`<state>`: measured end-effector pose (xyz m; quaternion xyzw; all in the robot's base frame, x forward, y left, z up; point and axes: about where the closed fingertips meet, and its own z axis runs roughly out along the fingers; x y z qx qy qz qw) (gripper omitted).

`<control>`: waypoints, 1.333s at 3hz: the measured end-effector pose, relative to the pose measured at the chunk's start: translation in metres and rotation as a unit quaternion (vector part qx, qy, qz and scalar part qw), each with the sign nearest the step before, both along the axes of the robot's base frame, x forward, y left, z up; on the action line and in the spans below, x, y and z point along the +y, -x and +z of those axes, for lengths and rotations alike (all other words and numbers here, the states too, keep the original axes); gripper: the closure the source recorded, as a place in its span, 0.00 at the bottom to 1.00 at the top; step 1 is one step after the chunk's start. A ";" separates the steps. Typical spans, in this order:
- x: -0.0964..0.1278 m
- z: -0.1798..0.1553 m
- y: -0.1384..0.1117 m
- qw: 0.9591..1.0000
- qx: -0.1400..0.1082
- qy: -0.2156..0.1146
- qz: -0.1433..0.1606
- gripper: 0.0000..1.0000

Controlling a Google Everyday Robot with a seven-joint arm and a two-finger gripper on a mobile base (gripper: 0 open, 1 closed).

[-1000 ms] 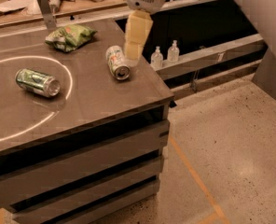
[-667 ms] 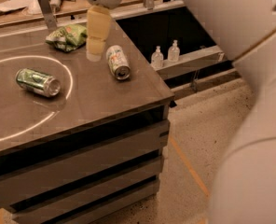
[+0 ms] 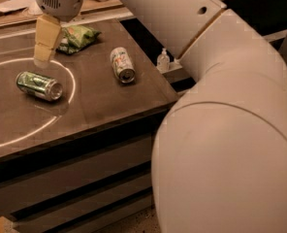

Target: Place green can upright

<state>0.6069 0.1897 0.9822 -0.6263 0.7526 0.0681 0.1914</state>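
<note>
Cream gripper above dark brown counter, near toppled dark green metal can; grip impossible to tell.

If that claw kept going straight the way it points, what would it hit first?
Probably the green can, lying on its side just below the claw; possibly the table just behind it, since depth is unclear.

The robot's hand has swung left across the counter, from above the white-and-green can a second ago to hang over the lying green can, just in front of the green snack bag. The pale arm has followed and now blocks the right side of the view, covering the floor.
</note>
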 end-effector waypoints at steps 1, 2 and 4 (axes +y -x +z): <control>0.039 -0.015 0.004 0.998 0.044 -0.019 -0.036 0.00; 0.083 -0.025 0.016 0.999 0.038 -0.015 -0.034 0.00; 0.098 -0.033 0.008 0.999 0.032 -0.013 -0.026 0.00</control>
